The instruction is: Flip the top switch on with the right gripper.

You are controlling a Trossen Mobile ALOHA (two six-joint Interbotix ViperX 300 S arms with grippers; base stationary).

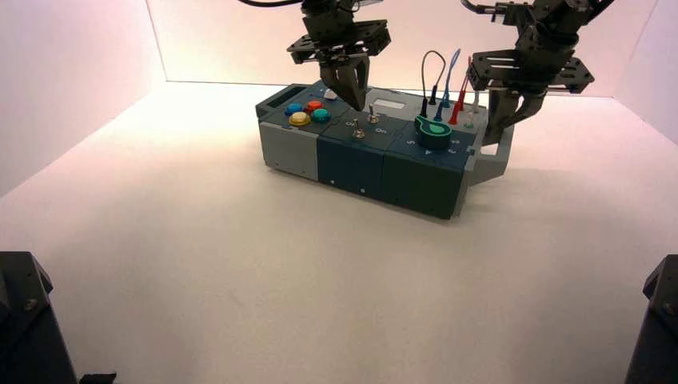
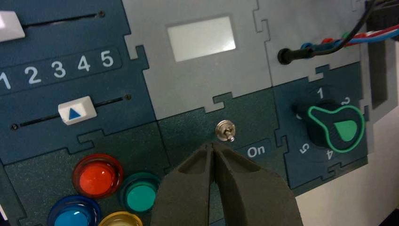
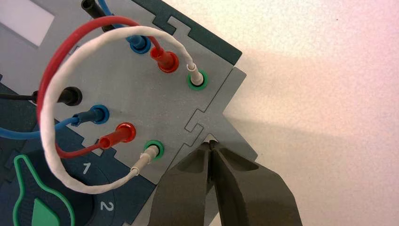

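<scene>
Pale desk [image 1: 200, 240], box [image 1: 349, 166] standing turned on it. Top switch [image 2: 226, 131], small metal toggle, sits on the dark-blue panel beside the grey display window [image 2: 201, 38]. Right claw [image 1: 489, 144] clenched on nothing, at the box's wire end, well apart from the switch. Left claw [image 2: 210, 145] also clenched and empty, tips just beside the toggle.

Progress: right claw's approach seems still to do; cannot tell whether the switch counts as on.

Views: left wrist view gives the "On" lettering [image 2: 255, 151] plainly but hides the twin toggle [image 1: 358, 132], which the high view shows. Right wrist view has wires and sockets, no switch.
</scene>
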